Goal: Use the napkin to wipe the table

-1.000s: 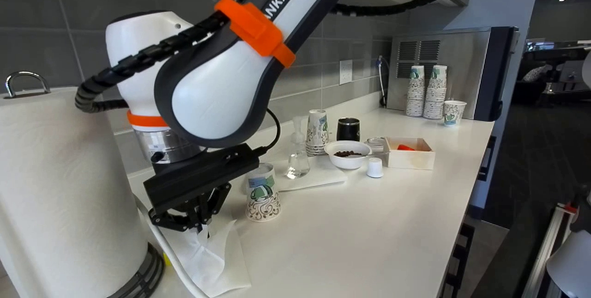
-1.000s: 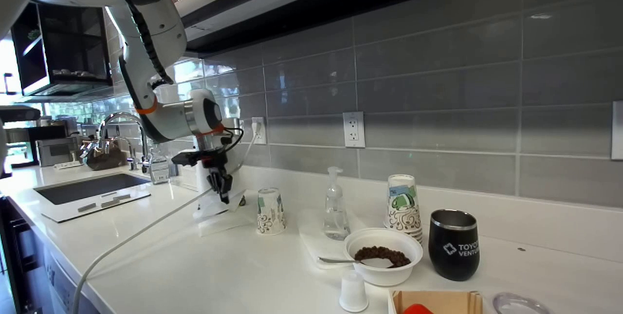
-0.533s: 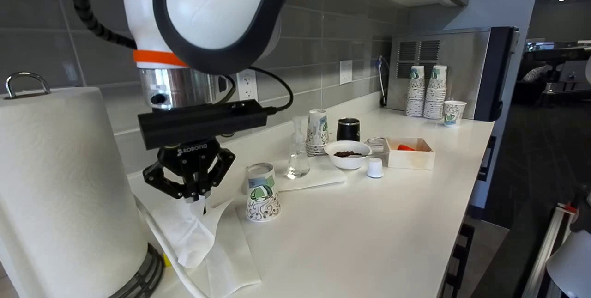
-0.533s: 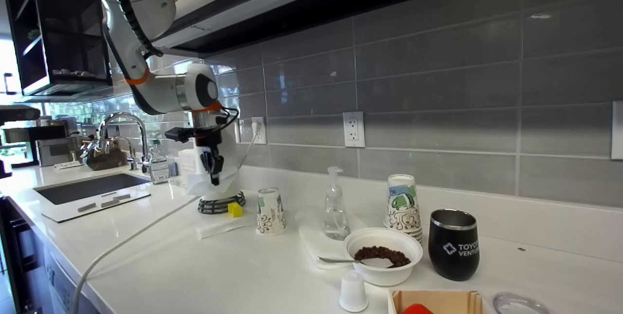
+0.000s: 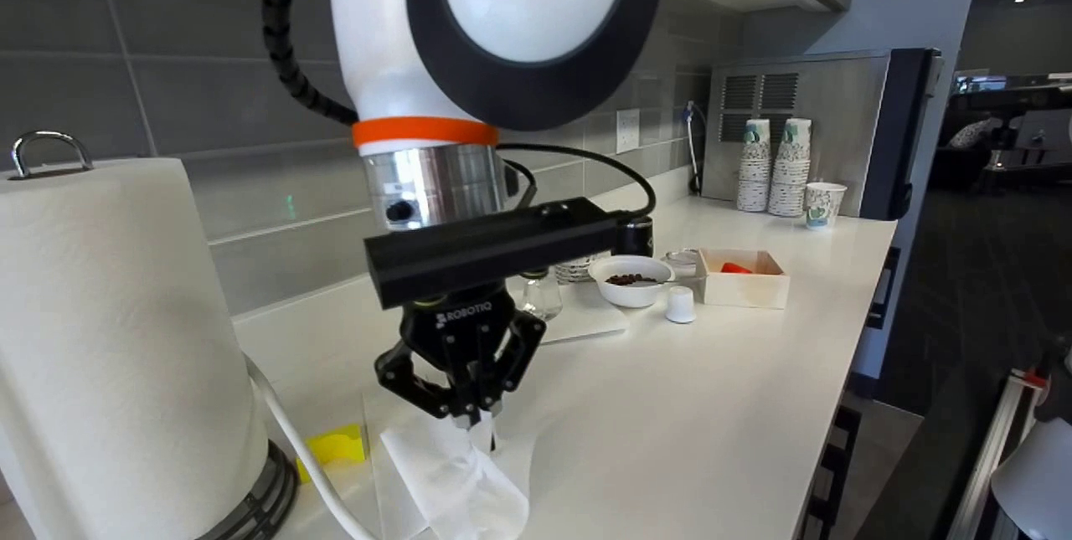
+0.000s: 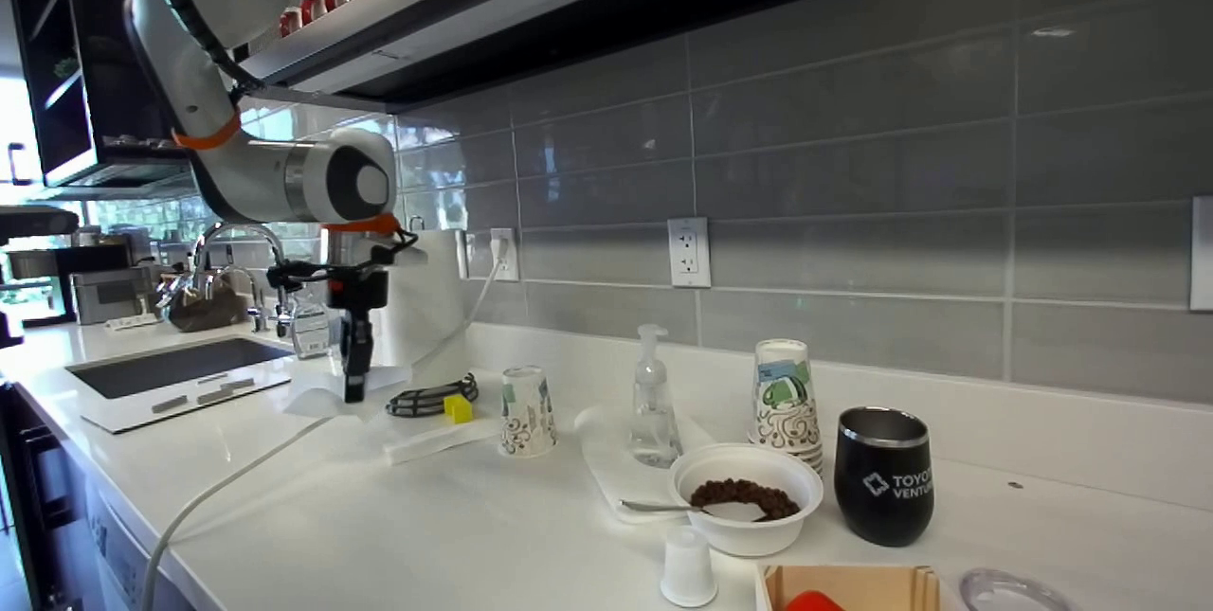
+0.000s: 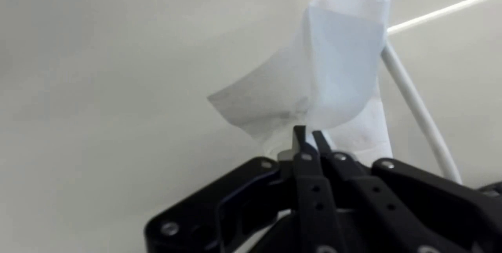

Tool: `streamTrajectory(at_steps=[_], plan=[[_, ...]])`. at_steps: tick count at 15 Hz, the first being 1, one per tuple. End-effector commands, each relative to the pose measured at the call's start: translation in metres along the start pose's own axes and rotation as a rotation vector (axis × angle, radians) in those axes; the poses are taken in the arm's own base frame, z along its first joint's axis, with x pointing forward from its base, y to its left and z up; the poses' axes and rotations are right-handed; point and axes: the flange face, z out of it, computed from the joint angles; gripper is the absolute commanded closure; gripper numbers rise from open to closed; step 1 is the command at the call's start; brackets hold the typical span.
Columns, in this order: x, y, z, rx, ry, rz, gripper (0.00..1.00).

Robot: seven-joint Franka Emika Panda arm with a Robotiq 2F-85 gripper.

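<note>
Wiping seems to be the step in hand, though whether the napkin (image 5: 465, 481) meets the table (image 5: 670, 406) is hard to tell. The next move probably calls for pressing it flat and sweeping clear of the white cord (image 7: 414, 100). The jaws stand almost together, pinching the napkin, which drapes below them, right of the paper towel roll (image 5: 109, 339) in an exterior view.

In an exterior view, the napkin (image 5: 466, 483) hangs from the hand (image 5: 480, 425) over the table (image 5: 662, 414), right of the towel roll (image 5: 117, 339).
</note>
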Motion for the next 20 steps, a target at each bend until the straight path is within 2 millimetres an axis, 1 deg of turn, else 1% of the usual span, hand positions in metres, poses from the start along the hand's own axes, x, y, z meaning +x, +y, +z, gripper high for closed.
streamTrajectory(at_steps=[1, 3, 5, 8, 11, 17, 18, 20], plan=[[-0.017, 0.046, 0.016, -0.050, -0.032, 0.122, 1.00], [-0.014, 0.062, 0.035, -0.081, -0.048, 0.161, 1.00], [-0.008, 0.073, 0.050, -0.104, -0.053, 0.178, 1.00], [0.006, 0.083, 0.064, -0.115, -0.056, 0.191, 1.00], [0.023, 0.082, 0.074, -0.125, -0.039, 0.169, 1.00], [0.046, 0.074, 0.099, -0.164, -0.001, 0.095, 1.00], [0.048, 0.075, 0.101, -0.167, 0.000, 0.096, 1.00], [0.053, 0.087, 0.104, -0.173, 0.004, 0.122, 1.00]])
